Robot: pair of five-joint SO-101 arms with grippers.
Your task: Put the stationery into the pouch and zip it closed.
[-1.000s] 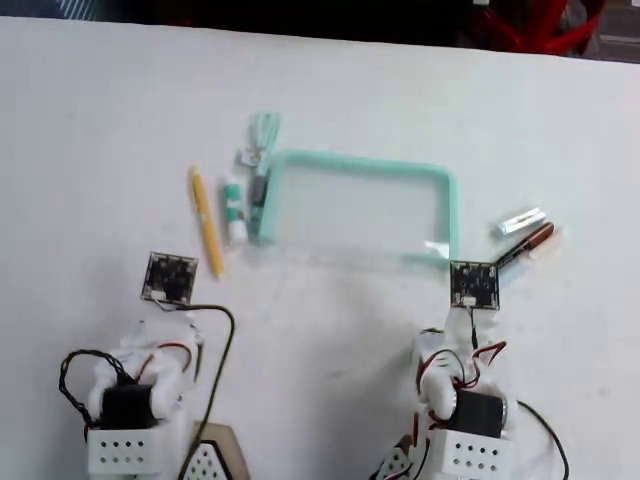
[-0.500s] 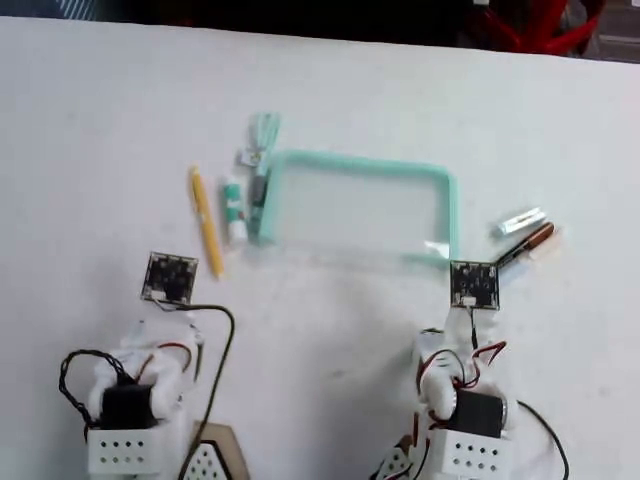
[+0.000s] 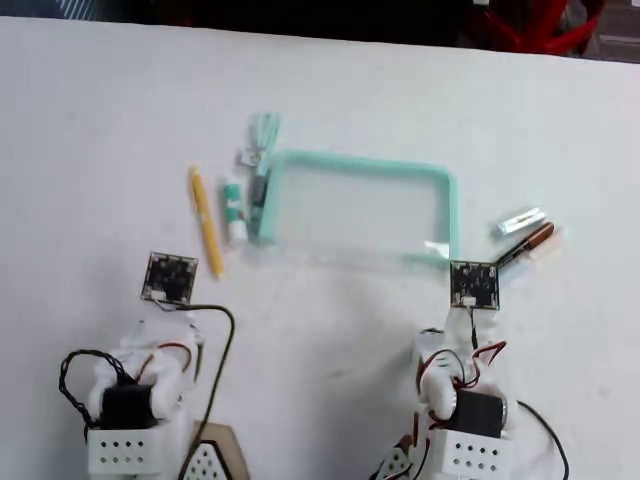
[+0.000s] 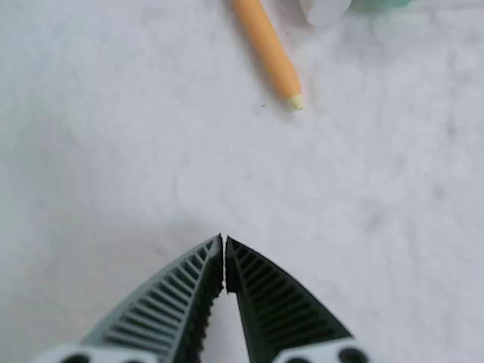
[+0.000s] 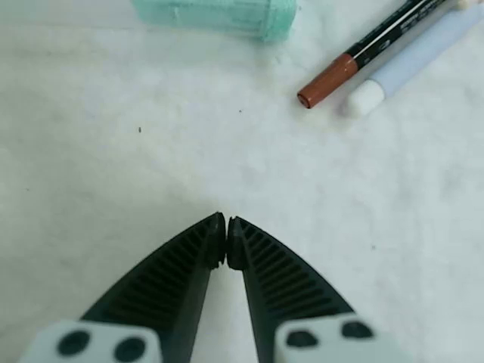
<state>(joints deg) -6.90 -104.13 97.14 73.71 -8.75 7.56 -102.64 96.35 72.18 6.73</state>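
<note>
A clear pouch with a mint-green border [image 3: 355,205] lies flat at the table's middle, its zipper pull and tassel [image 3: 262,140] at the left end. Left of it lie an orange pen [image 3: 206,221] and a small white-and-green tube [image 3: 234,210]. Right of it lie a brown marker [image 3: 527,243] and a white-capped pen [image 3: 520,221]. My left gripper [image 4: 224,242] is shut and empty, short of the orange pen's tip [image 4: 271,53]. My right gripper [image 5: 226,224] is shut and empty, short of the brown marker [image 5: 370,49], pale pen [image 5: 416,64] and pouch corner [image 5: 215,13].
The white tabletop [image 3: 400,90] spreads wide around the pouch. Both arm bases [image 3: 125,410] [image 3: 465,415] stand at the near edge with loose cables [image 3: 215,370]. Dark and red objects [image 3: 540,25] sit beyond the far edge.
</note>
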